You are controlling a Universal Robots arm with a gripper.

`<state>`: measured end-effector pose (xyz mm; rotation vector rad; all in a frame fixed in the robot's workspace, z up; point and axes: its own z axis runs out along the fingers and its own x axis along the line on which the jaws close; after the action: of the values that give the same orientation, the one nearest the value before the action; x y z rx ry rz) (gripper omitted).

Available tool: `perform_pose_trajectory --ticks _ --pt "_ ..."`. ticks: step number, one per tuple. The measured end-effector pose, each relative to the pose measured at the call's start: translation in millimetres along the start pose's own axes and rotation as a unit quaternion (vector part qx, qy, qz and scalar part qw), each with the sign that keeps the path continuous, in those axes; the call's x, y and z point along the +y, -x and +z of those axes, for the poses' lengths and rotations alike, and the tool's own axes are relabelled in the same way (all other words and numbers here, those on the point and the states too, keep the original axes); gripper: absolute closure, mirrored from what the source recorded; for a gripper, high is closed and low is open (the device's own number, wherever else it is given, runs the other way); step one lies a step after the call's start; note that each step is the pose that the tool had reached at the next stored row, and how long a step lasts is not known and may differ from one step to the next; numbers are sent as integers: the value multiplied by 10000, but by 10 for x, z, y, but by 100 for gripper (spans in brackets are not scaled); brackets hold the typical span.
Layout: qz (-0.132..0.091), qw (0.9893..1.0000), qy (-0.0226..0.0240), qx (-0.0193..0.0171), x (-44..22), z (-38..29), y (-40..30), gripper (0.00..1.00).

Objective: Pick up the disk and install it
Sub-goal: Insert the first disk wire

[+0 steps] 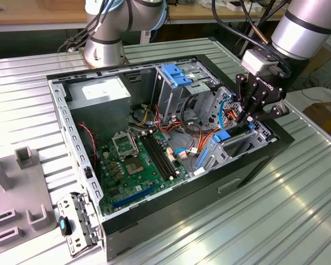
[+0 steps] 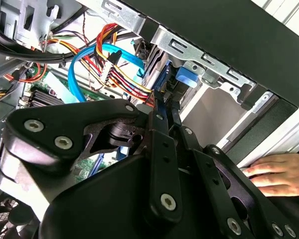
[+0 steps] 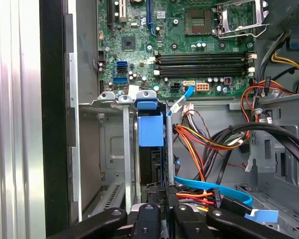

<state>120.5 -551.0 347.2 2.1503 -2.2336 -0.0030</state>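
Showing a person's fingers (image 2: 274, 172), the second wrist view has the hand (image 2: 167, 101) narrow at the disk (image 2: 186, 78).

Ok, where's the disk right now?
The disk stands on edge in the drive cage at the case's corner on the exterior view's right, close under the gripper and beside the coloured cables.

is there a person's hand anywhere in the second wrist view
Yes, a hand with its fingers stretched out lies just outside the black outer wall of the computer case.
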Motion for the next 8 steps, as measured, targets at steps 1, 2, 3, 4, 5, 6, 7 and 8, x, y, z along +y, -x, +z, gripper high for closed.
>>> perform_pose_trajectory --ticks 1,2,3,4,5,6,7,8 --pt "0 10000 0 -1 0 0 0 84" --pt "-1 10000 1 -21 0 0 -2 84" --pt "-2 10000 3 -71 0 1 -4 84" --pt "-4 9999 5 -127 0 1 -13 84" --pt "-4 9999 5 -147 -1 1 -21 84" --pt "-5 9999 6 -151 -1 1 -31 84" --pt "-5 9999 6 -158 -2 1 -47 84" --pt "-5 9999 6 -163 -2 2 -53 84"
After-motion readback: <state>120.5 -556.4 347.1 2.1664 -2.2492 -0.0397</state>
